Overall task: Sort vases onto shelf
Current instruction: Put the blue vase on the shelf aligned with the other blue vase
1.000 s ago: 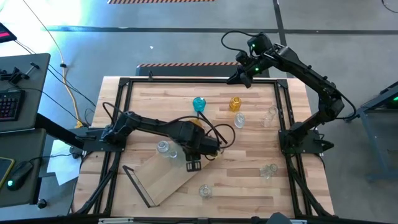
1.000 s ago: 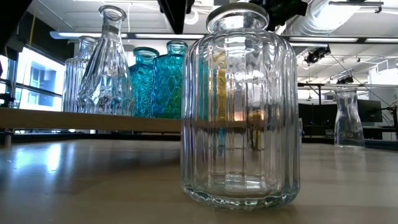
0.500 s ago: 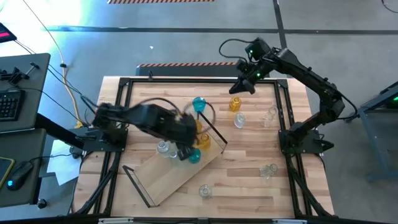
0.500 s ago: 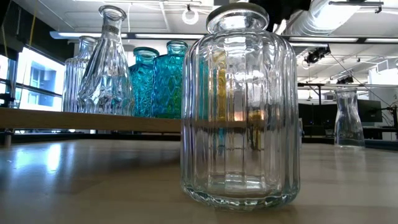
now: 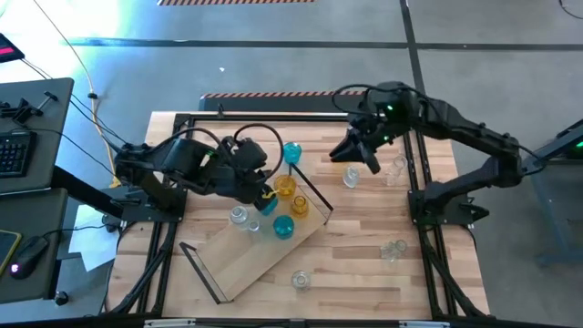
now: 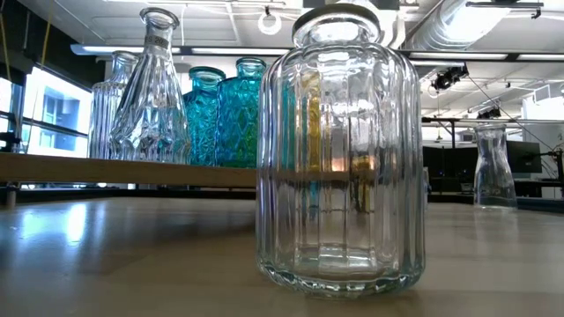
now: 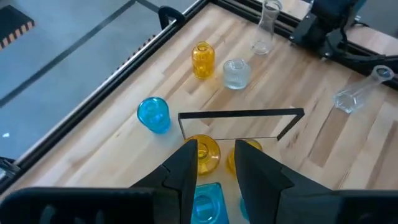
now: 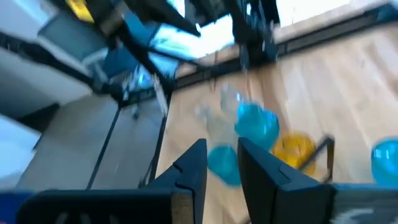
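The shelf (image 5: pixel 246 260) is a light-wood board lying askew on the table with black wire frames at its ends. On it stand two amber vases (image 7: pixel 206 152), teal vases (image 5: pixel 282 228) and two clear vases (image 5: pixel 239 216). My left gripper (image 7: pixel 216 169) is open and hovers above the shelf's far end, just short of the amber pair. My right gripper (image 5: pixel 357 153) is open and hangs above the far right of the table, over a lone amber vase (image 7: pixel 202 59). A teal vase (image 5: pixel 291 152) and a clear vase (image 5: pixel 351 178) stand nearby on the table.
More clear vases are on the table: one at the near edge (image 5: pixel 301 280), filling the low view (image 6: pixel 339 150); one upright at the right (image 5: pixel 393 248); one upright by the right frame (image 5: pixel 396 167). A black frame (image 5: pixel 414 173) borders the table.
My left gripper has drawn back from the middle of the shelf toward the table's left and far side, leaving a teal vase standing uncovered on the board. My right gripper has swung from the far edge toward the near side and up, to above the lone amber vase.
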`<state>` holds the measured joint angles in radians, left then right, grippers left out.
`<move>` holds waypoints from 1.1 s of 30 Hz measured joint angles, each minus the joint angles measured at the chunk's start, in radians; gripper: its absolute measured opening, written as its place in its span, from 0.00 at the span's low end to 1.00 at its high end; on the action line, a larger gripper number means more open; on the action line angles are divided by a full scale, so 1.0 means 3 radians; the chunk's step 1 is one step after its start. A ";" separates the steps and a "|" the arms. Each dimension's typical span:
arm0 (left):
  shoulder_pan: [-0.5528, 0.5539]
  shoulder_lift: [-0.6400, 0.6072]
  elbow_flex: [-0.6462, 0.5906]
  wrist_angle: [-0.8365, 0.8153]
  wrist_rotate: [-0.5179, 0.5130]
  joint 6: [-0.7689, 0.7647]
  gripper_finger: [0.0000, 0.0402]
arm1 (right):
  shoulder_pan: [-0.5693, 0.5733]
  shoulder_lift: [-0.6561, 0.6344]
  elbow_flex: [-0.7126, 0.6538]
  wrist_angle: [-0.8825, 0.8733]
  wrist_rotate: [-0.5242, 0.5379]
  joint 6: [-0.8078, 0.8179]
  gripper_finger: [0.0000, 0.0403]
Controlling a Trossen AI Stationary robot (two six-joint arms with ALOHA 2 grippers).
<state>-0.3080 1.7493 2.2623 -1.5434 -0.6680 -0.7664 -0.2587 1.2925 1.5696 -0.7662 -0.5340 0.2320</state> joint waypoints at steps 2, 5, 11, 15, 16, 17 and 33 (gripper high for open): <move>0.0000 0.0000 0.0000 -0.0004 -0.0004 0.0058 0.24 | 0.0165 -0.0020 0.0000 0.0132 0.0235 0.0126 0.16; -0.0008 0.0001 -0.0001 -0.0011 -0.0162 0.0049 0.24 | 0.0388 -0.0012 0.0000 0.0182 0.0590 0.0191 0.11; -0.0075 0.0000 -0.0001 -0.0006 -0.1073 -0.0288 0.24 | 0.0738 0.0069 0.0000 0.0182 0.1001 0.0148 0.02; -0.0075 0.0001 -0.0001 -0.0007 -0.1106 -0.0562 0.24 | 0.0859 0.0123 0.0000 0.0192 0.1044 0.0031 0.00; -0.0075 0.0001 -0.0001 -0.0019 -0.1102 -0.0571 0.24 | 0.0894 0.0135 0.0000 0.0181 0.1054 -0.0022 0.00; -0.0075 0.0001 -0.0001 -0.0043 -0.1102 -0.0571 0.24 | 0.0922 0.0152 0.0000 0.0182 0.1077 -0.0060 0.01; -0.0062 -0.0158 -0.0004 -0.0092 -0.1073 0.0319 0.24 | 0.1271 0.0867 0.0000 0.1157 0.1412 0.1138 0.00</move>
<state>-0.3267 1.7020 2.2612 -1.5711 -0.9901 -0.6706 0.1225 1.5527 1.5696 -0.4190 -0.1104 0.5735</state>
